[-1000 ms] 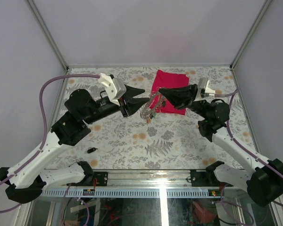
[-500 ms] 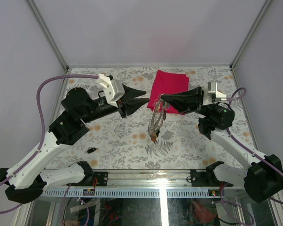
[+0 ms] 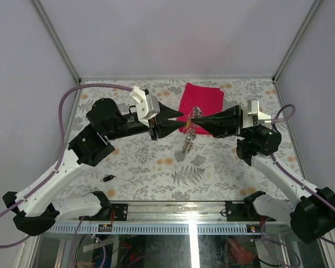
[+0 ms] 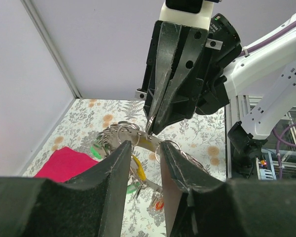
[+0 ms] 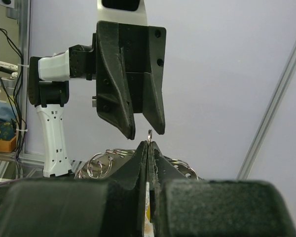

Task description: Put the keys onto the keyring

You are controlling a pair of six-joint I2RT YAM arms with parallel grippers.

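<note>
My right gripper (image 3: pixel 197 118) is shut on the keyring (image 3: pixel 191 126), pinching its top edge where a small wire ring (image 5: pixel 149 134) sticks up between the pads, and holds it in the air. The grey band (image 4: pixel 138 140) carries several small rings and keys, with yellow (image 4: pixel 137 169), green (image 4: pixel 95 148) and red (image 4: pixel 159 203) heads; they dangle below it (image 3: pixel 186 144). My left gripper (image 3: pixel 177 118) is open and faces the right one. Its fingertips (image 4: pixel 122 154) sit either side of the band, just short of it. A loose black key (image 3: pixel 107 178) lies on the table at front left.
A red folded cloth (image 3: pixel 202 98) lies on the patterned table (image 3: pixel 156 167) behind and below the two grippers. Grey walls and metal frame posts close in the back and both sides. The arm bases stand at the near edge.
My right gripper has lifted the keyring and turned it toward the left. My left gripper has moved right and now meets it tip to tip.
</note>
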